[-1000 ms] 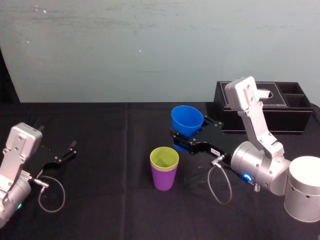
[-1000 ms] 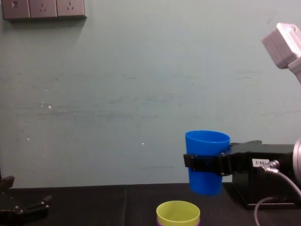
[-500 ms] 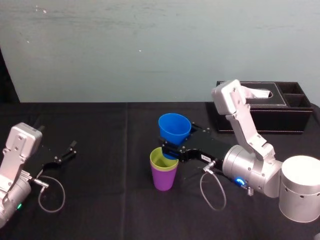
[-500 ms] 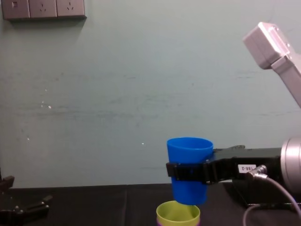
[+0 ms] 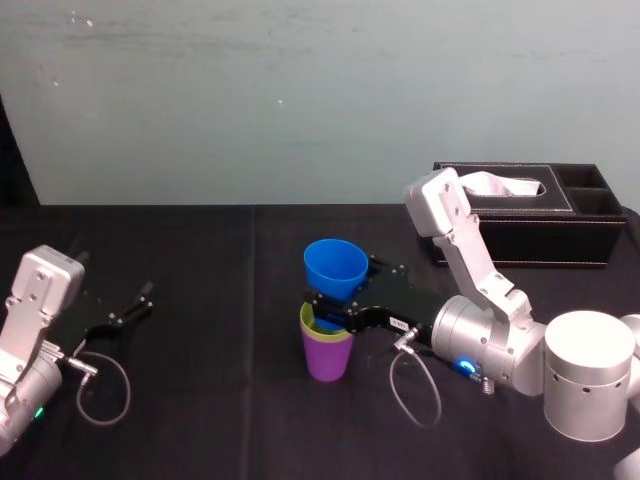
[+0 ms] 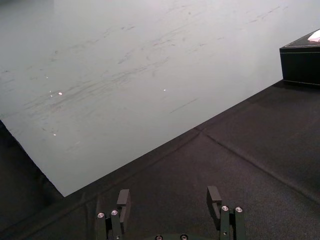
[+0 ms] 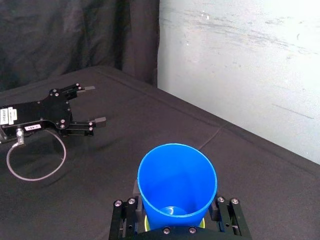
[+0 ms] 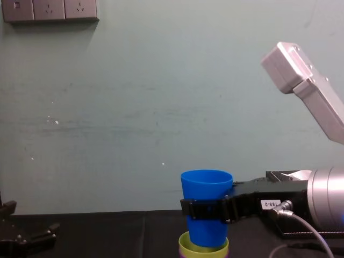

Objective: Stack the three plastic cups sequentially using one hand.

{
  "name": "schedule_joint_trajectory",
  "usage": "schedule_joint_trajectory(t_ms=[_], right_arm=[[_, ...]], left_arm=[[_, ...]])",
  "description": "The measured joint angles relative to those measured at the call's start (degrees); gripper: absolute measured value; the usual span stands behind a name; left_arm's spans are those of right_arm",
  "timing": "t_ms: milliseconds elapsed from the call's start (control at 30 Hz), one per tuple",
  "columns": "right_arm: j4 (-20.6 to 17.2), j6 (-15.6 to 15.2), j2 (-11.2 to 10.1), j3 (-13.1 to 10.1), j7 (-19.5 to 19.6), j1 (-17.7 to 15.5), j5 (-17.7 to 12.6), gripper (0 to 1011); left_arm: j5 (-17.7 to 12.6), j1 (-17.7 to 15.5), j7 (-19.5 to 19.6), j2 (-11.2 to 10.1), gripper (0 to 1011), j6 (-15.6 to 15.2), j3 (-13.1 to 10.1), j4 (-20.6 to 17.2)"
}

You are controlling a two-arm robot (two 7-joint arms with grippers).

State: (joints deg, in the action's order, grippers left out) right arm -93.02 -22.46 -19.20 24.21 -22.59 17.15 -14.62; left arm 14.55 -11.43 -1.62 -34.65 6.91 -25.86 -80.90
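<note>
My right gripper (image 5: 335, 306) is shut on the bright blue cup (image 5: 335, 270), its black fingers clasping the cup's sides. The blue cup stands upright, with its base dipping into the yellow-green cup (image 5: 322, 322), which sits nested in the purple cup (image 5: 327, 355) at the table's middle. From the chest, the blue cup (image 8: 206, 207) enters the yellow-green rim (image 8: 203, 249). The right wrist view looks down into the blue cup (image 7: 176, 186) between the fingers (image 7: 226, 214). My left gripper (image 5: 130, 305) rests open at the table's left, parked, with nothing between its jaws.
A black tissue box (image 5: 530, 226) stands at the back right, behind my right arm. The table (image 5: 200, 400) is covered in black cloth. A grey cable loop (image 5: 100, 390) lies by the left arm. A pale wall closes off the back.
My right gripper has carried the blue cup leftward and downward, from above and right of the stacked pair to directly over it, its base now inside the yellow-green cup. The left arm has stayed still.
</note>
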Motion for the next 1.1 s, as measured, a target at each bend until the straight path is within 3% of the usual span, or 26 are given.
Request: schedule_joint_trajectory(t_ms=[600, 1100], right_arm=[[2.99, 1.48, 0.10, 1.93, 0.57, 1.28, -1.05, 724], [4.68, 2.44, 0.41, 3.11, 1.22, 1.70, -0.04, 724]], left_arm=[[0.00, 0.00, 0.00, 0.00, 1000, 0.00, 0.00, 0.00], [0.00, 0.00, 0.00, 0.00, 1000, 0.00, 0.00, 0.00]])
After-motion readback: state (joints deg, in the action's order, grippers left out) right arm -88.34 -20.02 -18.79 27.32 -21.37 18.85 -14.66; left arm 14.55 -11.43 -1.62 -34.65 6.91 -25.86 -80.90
